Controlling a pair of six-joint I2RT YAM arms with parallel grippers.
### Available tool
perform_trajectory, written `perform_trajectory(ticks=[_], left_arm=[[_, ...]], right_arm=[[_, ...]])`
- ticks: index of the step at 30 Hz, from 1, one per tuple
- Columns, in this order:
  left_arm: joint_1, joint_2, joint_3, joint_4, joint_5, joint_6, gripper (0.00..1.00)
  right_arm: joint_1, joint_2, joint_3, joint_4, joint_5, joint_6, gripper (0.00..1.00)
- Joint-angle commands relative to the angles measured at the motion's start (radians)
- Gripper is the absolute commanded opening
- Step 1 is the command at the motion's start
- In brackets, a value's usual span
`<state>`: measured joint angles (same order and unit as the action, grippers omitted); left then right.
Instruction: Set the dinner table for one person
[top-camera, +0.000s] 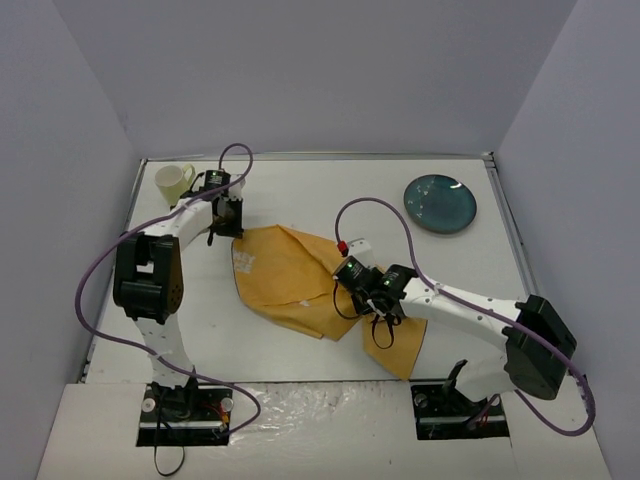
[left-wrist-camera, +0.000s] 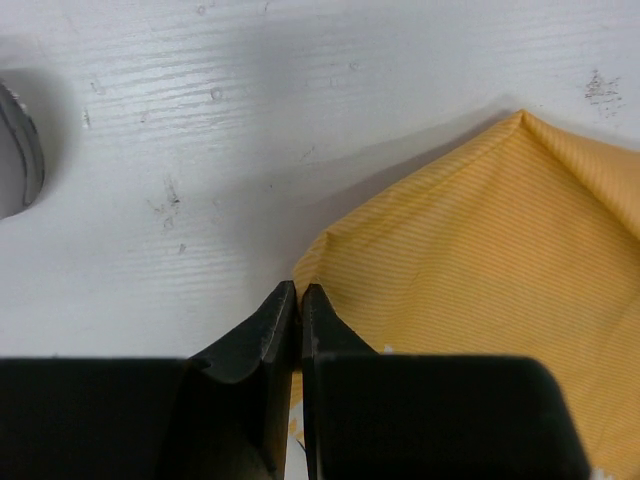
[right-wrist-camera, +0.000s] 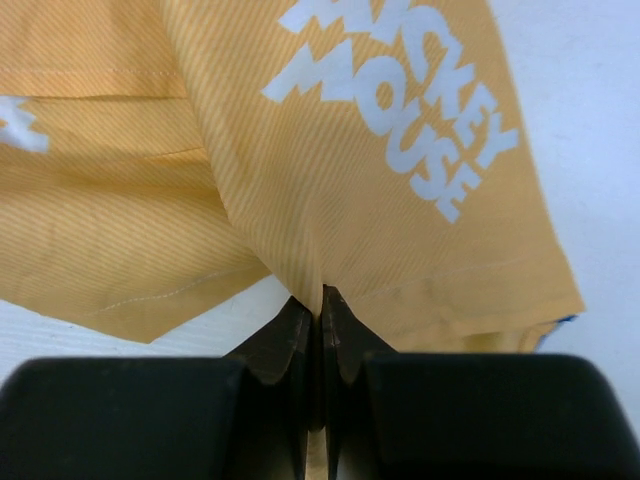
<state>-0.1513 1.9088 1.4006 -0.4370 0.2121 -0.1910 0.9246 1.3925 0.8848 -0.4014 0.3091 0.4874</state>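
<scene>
The white dinner table (top-camera: 330, 185) carries a crumpled orange-yellow placemat (top-camera: 285, 275) near its middle. My left gripper (top-camera: 230, 226) is at the cloth's far left corner. In the left wrist view its jaws (left-wrist-camera: 299, 292) are shut on the placemat's edge (left-wrist-camera: 480, 260). My right gripper (top-camera: 383, 328) is on the near right part of the cloth. The right wrist view shows that gripper (right-wrist-camera: 320, 296) shut, pinching a raised fold of the placemat (right-wrist-camera: 330, 150), which bears white "MICKEY MOUSE" lettering.
A pale yellow mug (top-camera: 173, 182) stands at the far left corner, just left of my left wrist; its rim (left-wrist-camera: 15, 150) shows at the left wrist view's edge. A dark blue-green plate (top-camera: 440, 203) lies at the far right. Grey walls enclose the table.
</scene>
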Motion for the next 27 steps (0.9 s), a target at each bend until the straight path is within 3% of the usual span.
perform_trajectory(ticks=[1,9,19,27], left_arm=[[-0.003,-0.135,0.054,-0.034,-0.043,-0.012,0.0],[0.007,-0.297,0.212,-0.147,-0.111,-0.011,0.0],[0.009,-0.506,0.382,-0.246,-0.155,0.004,0.0],[0.006,-0.645,0.163,-0.282,-0.135,-0.047,0.0]], right_arm=[[0.007,-0.098,0.142,-0.099,0.104,-0.036,0.0],[0.001,-0.184,0.355,-0.22,0.17,-0.128,0.0],[-0.016,-0.198,0.285,-0.221,0.089,-0.121,0.01],[-0.012,-0.152,0.12,-0.131,-0.076,-0.003,0.01]])
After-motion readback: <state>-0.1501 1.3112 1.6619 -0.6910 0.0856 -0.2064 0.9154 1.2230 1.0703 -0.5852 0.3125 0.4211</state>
